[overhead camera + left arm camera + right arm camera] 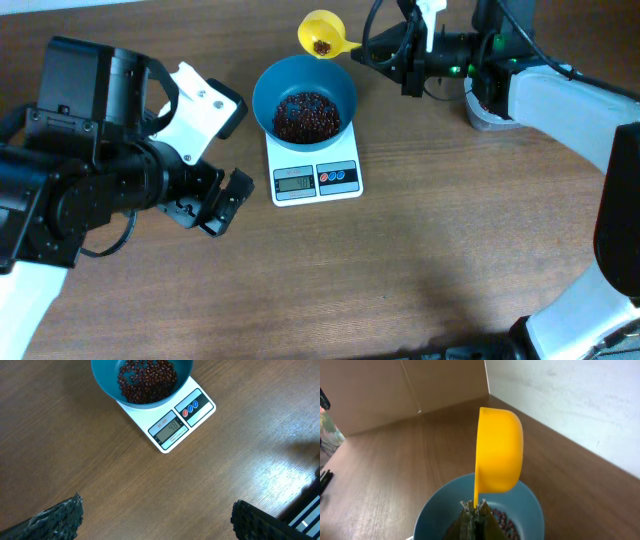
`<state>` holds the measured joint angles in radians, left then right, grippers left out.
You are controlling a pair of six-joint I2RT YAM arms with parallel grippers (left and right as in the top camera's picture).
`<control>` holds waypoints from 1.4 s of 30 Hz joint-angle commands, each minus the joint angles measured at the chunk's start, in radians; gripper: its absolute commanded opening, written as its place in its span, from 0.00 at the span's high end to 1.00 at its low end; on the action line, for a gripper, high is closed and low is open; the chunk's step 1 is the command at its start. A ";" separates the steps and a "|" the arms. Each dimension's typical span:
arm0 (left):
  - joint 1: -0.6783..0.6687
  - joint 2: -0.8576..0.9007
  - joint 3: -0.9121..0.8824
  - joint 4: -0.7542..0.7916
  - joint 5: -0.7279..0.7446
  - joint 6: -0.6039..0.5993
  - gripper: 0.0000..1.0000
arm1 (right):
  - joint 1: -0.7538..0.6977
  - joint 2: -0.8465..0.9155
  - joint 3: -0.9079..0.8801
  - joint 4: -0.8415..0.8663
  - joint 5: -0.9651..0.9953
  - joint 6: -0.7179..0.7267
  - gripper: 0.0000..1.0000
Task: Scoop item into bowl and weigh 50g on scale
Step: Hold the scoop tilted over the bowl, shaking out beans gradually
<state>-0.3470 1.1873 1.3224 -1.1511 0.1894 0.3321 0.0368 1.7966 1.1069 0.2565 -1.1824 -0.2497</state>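
The right gripper [373, 52] holds a scoop [322, 35] beside the bowl [266, 92].

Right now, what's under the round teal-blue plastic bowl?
The small white square kitchen scale sits under it. Its grey display and red and blue buttons stick out in front. The scale's top beneath the bowl is covered, so I can't see it.

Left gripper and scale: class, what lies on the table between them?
Nothing: the overhead view shows only bare wooden table between the left gripper and the scale.
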 commanded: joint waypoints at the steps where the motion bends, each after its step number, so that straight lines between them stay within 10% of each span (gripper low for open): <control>1: -0.003 -0.008 0.016 0.002 -0.003 -0.010 0.01 | -0.005 -0.002 0.004 0.005 0.005 0.022 0.96; 42: -0.003 -0.008 0.016 0.002 -0.003 -0.010 0.01 | -0.016 0.012 0.004 0.013 -0.056 0.014 0.96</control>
<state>-0.3470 1.1873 1.3224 -1.1511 0.1894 0.3321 0.0265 1.8042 1.1084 0.2398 -1.2247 -0.2039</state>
